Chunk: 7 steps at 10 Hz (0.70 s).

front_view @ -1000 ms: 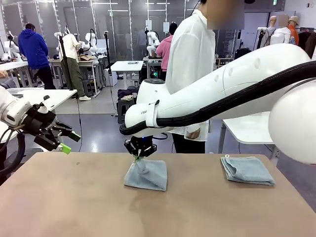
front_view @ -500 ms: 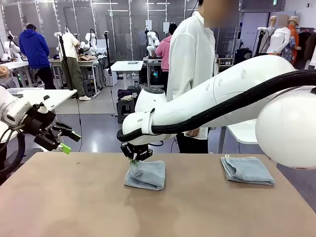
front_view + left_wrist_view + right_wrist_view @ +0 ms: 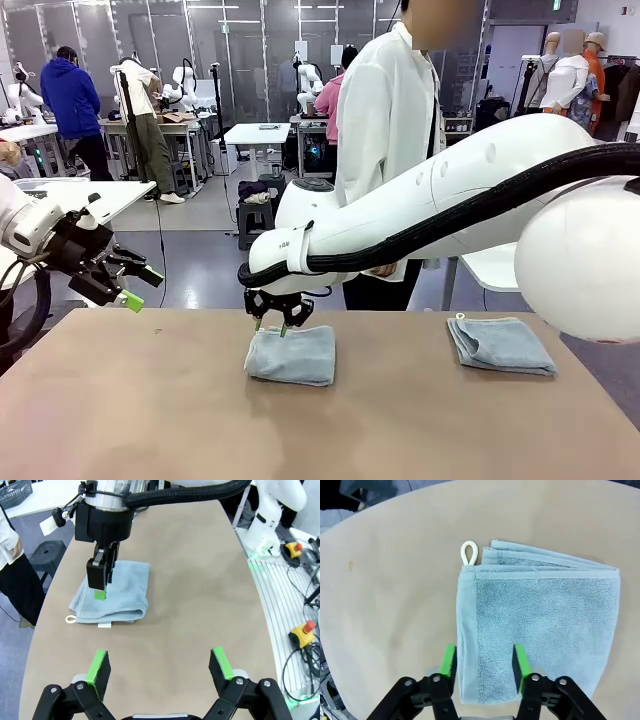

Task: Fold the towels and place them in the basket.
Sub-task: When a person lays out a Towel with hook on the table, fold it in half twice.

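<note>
A folded light blue-grey towel (image 3: 292, 355) lies flat in the middle of the table; it appears again as the towel (image 3: 120, 587) and the towel (image 3: 545, 615), with its white loop tag (image 3: 468, 552) at one corner. My right gripper (image 3: 270, 325) hovers open just above the towel's far-left edge, holding nothing; the same right gripper (image 3: 102, 580) and right gripper (image 3: 484, 661) show in the wrist views. A second folded towel (image 3: 500, 345) lies at the table's right. My left gripper (image 3: 125, 285) hangs open off the table's left; the left gripper (image 3: 160, 665) is empty. The basket (image 3: 15, 490) sits far off on a white table.
A person in a white shirt (image 3: 385, 130) stands at the far side of the table, behind my right arm (image 3: 450, 190). The brown tabletop (image 3: 150, 420) has free room at the front and left. A stool (image 3: 47, 555) stands beside the table's far edge.
My right gripper has opened and let go of the towel's corner. The towel, held up a second ago, now lies flat and folded. The left arm has not moved.
</note>
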### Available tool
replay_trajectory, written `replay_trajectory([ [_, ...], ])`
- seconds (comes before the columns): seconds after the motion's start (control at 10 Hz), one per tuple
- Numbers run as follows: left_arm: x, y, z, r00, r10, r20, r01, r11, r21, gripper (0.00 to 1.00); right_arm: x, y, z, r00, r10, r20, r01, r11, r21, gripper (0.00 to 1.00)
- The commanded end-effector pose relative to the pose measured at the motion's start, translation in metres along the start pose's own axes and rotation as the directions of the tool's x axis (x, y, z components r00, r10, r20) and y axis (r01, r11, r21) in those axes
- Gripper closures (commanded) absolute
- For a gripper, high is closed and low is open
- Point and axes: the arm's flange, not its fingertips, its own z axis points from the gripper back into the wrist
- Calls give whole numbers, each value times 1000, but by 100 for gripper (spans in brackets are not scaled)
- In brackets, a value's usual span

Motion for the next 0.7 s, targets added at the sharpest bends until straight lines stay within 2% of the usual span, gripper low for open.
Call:
replay_trajectory([
  [0.0, 0, 0, 1, 1000, -2, 0, 2, 1000, 1, 0, -11, -21, 17, 1000, -9, 12, 9, 1000, -3, 16],
  [0.3, 0, 0, 1, 1000, -2, 0, 2, 1000, 1, 0, -19, -84, 41, 997, 47, -66, -50, 998, -35, 16],
  [0.4, 0, 0, 1, 1000, -2, 0, 2, 1000, 1, 0, -21, -106, 46, 990, 121, -74, -123, 992, -21, 16],
  [0.6, 0, 0, 1, 1000, -2, 0, 2, 1000, 1, 0, -21, -132, 52, 992, 110, -67, -110, 994, 0, 16],
])
